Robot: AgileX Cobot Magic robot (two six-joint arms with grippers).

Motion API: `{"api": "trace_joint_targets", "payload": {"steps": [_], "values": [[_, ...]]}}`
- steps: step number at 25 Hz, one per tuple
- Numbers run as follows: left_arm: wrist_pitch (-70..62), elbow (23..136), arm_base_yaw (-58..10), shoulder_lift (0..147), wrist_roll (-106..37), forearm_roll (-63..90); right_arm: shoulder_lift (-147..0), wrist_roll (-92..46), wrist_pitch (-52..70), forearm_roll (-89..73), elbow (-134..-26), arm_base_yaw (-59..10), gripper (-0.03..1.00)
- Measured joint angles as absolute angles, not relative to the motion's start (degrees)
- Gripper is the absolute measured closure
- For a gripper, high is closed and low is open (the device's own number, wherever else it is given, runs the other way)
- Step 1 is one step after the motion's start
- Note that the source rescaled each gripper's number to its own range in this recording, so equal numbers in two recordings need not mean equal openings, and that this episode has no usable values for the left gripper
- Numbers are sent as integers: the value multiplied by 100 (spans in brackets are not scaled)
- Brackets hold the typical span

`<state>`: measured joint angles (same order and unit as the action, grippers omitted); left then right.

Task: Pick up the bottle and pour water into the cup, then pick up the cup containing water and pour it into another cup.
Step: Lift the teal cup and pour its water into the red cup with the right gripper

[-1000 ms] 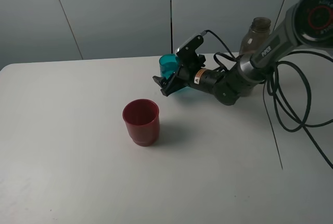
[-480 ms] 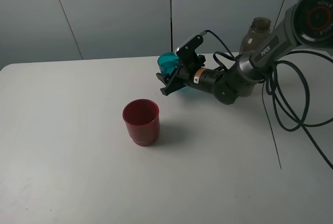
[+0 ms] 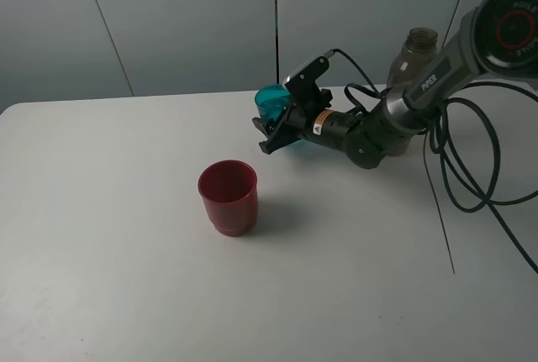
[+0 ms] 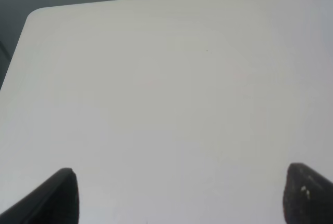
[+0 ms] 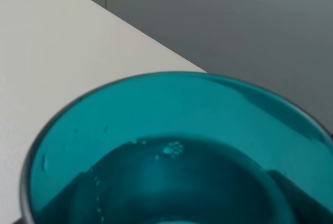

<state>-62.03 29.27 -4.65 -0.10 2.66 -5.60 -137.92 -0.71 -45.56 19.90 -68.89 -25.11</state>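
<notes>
Exterior high: cup [image 3: 271, 102] sits between the right jaws, seemingly gripped; left jaws open.

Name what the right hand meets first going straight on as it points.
Beyond the teal translucent cup the right hand grips, likely bare white table; the dark red plastic cup seems off that line, depth unclear.

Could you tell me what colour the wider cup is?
The wide plastic cup is dark red; exterior high view.
</notes>
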Motion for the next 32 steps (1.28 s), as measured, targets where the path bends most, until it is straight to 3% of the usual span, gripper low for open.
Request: {"api": "trace_joint_targets", "payload": {"steps": [13,32], "values": [[-6203,2927,-465,-10,266,-560,-13322,493,-4173,2425,-6800,-2511,86],[-6203,2927,-465,-10,266,-560,-10721,-162,-3981,2975,-4462,-2511,86]]}}
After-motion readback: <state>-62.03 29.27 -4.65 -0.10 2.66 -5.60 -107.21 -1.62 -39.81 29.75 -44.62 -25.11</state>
